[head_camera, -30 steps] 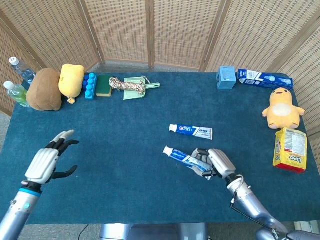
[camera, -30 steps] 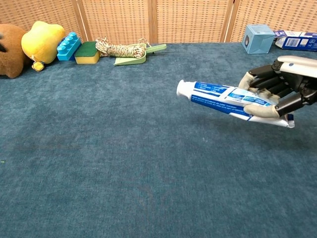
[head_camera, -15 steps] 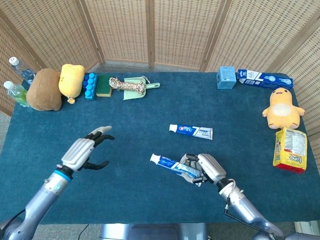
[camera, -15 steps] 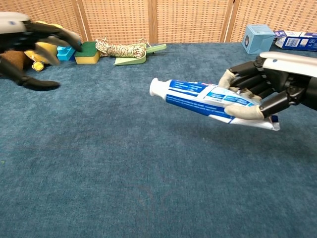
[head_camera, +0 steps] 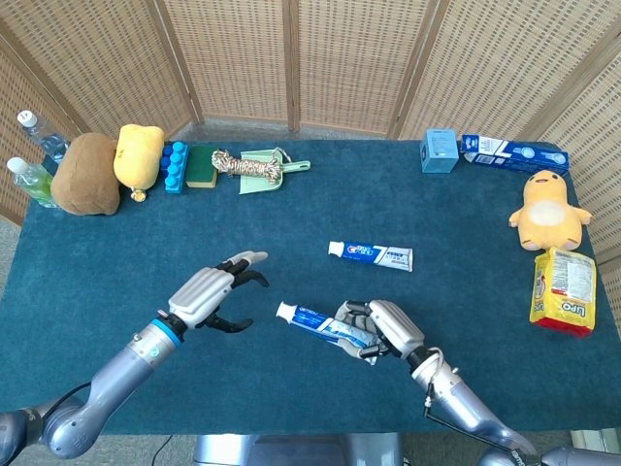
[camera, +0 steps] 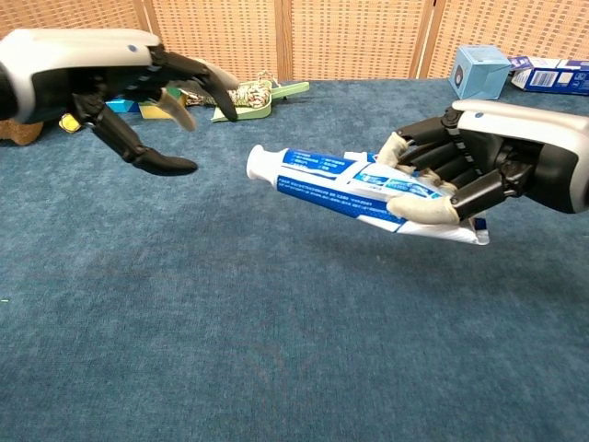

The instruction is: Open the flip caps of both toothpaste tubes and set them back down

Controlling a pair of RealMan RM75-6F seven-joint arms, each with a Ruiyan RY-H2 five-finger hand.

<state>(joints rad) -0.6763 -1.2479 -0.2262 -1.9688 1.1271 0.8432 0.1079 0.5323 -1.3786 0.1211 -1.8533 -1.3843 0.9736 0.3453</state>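
My right hand (head_camera: 380, 328) (camera: 460, 170) holds a blue and white toothpaste tube (head_camera: 320, 325) (camera: 345, 181) above the table, its white cap (camera: 260, 165) pointing left and looking closed. Facing that cap with a small gap between them, my left hand (head_camera: 212, 294) (camera: 138, 92) has its fingers spread and holds nothing. A second toothpaste tube (head_camera: 371, 254) lies flat on the blue table mat (head_camera: 194, 233) beyond them, cap to the left; the chest view shows only a bit of it behind the held tube.
Along the far edge sit a brown plush (head_camera: 85, 174), yellow plush (head_camera: 138, 155), blue blocks (head_camera: 174, 166), sponge (head_camera: 202, 165), rope on a green dustpan (head_camera: 254, 167) and a blue box (head_camera: 439, 150). A yellow duck toy (head_camera: 547, 209) and snack bag (head_camera: 564, 289) lie at the right.
My left hand has swung in from the left towards the tube's cap. My right hand has carried the tube leftwards and slightly nearer to me.
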